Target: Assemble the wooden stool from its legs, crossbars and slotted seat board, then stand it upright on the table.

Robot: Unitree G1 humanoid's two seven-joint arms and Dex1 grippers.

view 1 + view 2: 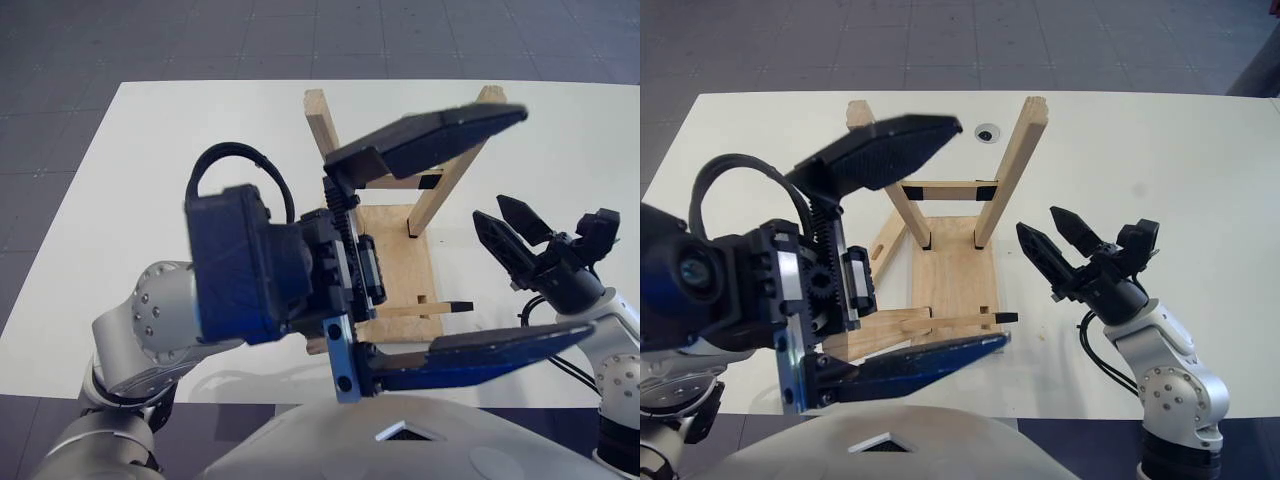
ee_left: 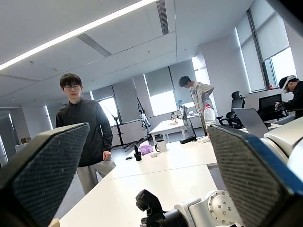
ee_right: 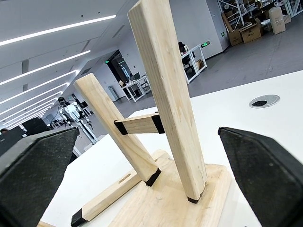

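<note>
The slotted seat board (image 1: 952, 275) lies flat on the white table (image 1: 1200, 150). Two legs (image 1: 1012, 165) rise from it, tilted and joined by a crossbar (image 1: 950, 190). A loose bar (image 1: 950, 322) with a black tip lies across the board's near end. Another piece (image 1: 885, 242) sticks out at the board's left. My left gripper (image 1: 980, 235) is raised close to the head camera, wide open and holding nothing. To the right of the board my right gripper (image 1: 1040, 222) hovers open. In its wrist view the legs (image 3: 165, 94) stand between its fingers (image 3: 265, 161), farther off.
A round cable hole (image 1: 987, 132) sits in the table behind the stool parts. Bare table surface stretches to the right (image 1: 1180, 200) and left (image 1: 730, 140) of the board. The table's near edge lies just in front of the board.
</note>
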